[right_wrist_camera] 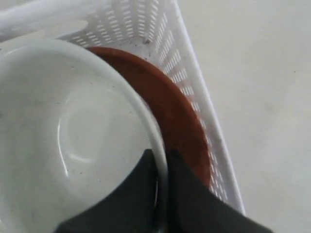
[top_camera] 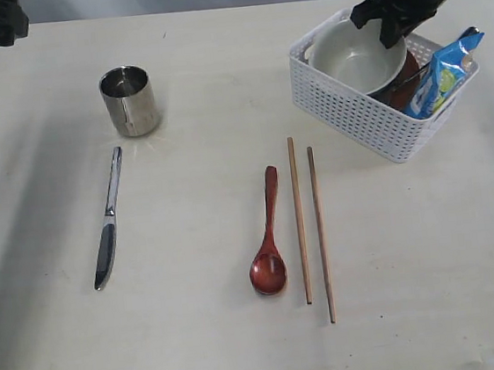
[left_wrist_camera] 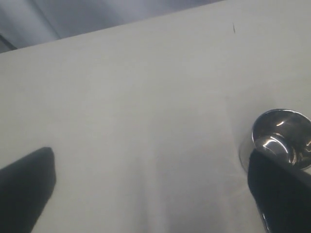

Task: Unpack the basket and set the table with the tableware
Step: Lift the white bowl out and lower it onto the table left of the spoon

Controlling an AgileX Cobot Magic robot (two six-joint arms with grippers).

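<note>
Bowl rim pinched by right gripper inside basket; left gripper spread wide over table beside steel cup.

Shiny steel cup, matt plastic basket

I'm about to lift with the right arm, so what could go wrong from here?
1. The right gripper pinches only the thin rim of the bowl, so the bowl may swing or slip once raised.
2. The bowl lies against the brown plate inside the basket; lifting could drag the plate or tug the basket along.
3. The blue packet stands close beside the bowl and might get knocked over.
</note>
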